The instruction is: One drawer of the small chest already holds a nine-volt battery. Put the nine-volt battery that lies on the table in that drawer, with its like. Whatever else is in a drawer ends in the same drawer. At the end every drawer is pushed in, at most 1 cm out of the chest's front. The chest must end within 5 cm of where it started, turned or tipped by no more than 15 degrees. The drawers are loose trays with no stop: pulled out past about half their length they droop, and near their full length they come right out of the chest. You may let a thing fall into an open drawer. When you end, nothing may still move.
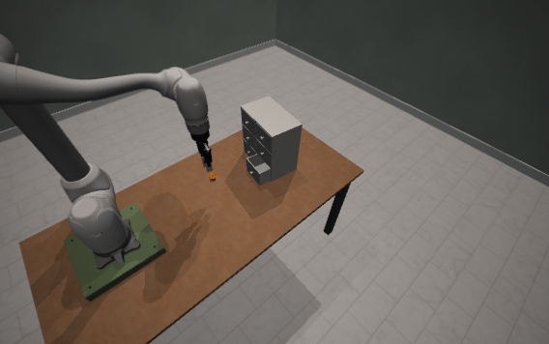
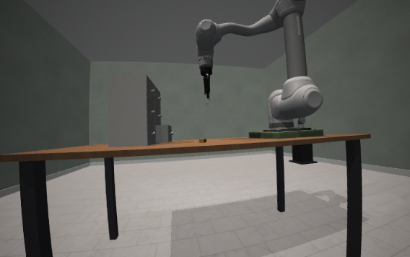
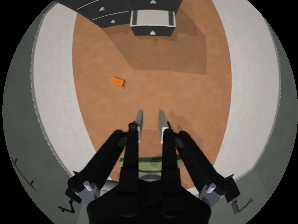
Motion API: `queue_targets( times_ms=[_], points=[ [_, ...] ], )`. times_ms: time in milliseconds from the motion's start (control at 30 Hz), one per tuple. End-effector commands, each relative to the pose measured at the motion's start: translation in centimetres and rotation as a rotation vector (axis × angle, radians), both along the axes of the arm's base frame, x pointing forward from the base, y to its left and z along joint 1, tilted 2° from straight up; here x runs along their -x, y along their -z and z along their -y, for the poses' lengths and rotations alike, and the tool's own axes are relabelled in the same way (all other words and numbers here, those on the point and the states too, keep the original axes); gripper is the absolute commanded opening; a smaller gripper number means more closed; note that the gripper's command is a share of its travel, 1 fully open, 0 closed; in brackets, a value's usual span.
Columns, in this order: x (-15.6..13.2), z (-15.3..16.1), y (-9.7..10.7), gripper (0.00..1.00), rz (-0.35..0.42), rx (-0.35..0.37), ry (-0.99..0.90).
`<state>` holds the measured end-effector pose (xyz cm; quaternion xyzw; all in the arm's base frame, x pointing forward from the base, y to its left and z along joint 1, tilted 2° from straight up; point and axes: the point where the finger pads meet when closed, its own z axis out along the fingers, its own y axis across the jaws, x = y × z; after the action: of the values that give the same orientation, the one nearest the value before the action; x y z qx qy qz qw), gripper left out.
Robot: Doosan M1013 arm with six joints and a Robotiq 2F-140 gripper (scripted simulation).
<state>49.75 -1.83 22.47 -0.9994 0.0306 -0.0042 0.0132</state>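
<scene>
Brown table (image 1: 242,213) (image 2: 234,141) (image 3: 175,90) on a pale tiled floor (image 1: 411,217) (image 2: 144,188) (image 3: 252,75). Seen from above, at the near left, a green base plate (image 1: 82,272) (image 2: 256,135) under the arm. Farther off, the orange nine-volt battery (image 1: 212,177) (image 2: 203,140) (image 3: 118,81) lying on the wood, between base plate and chest. Well above the table, the gripper (image 1: 209,168) (image 2: 207,102) (image 3: 151,116), pointing down, fingers partly open with nothing between. Far right, the grey chest (image 1: 285,155) (image 2: 128,108) (image 3: 100,20), upright, one bottom drawer (image 1: 253,175) (image 2: 164,133) (image 3: 153,31) pulled out. Dark green walls (image 1: 387,48) (image 2: 54,90) beyond.
</scene>
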Motion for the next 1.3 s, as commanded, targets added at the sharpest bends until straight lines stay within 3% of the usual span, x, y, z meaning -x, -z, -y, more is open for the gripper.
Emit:
queue_targets(
  times_ms=[0, 233, 267, 967, 1100, 1267],
  points=[
    [0.0, 0.0, 0.0, 0.2, 0.0, 0.0, 0.0],
    [0.0, 0.0, 0.0, 0.2, 0.0, 0.0, 0.0],
    [0.0, 0.0, 0.0, 1.0, 0.0, 0.0, 0.0],
    [0.0, 0.0, -0.1, 1.0, 0.0, 0.0, 0.0],
    [0.0, 0.0, -1.4, 1.0, 0.0, 0.0, 0.0],
    [0.0, 0.1, -4.8, 1.0, 0.0, 0.0, 0.0]
  ],
)
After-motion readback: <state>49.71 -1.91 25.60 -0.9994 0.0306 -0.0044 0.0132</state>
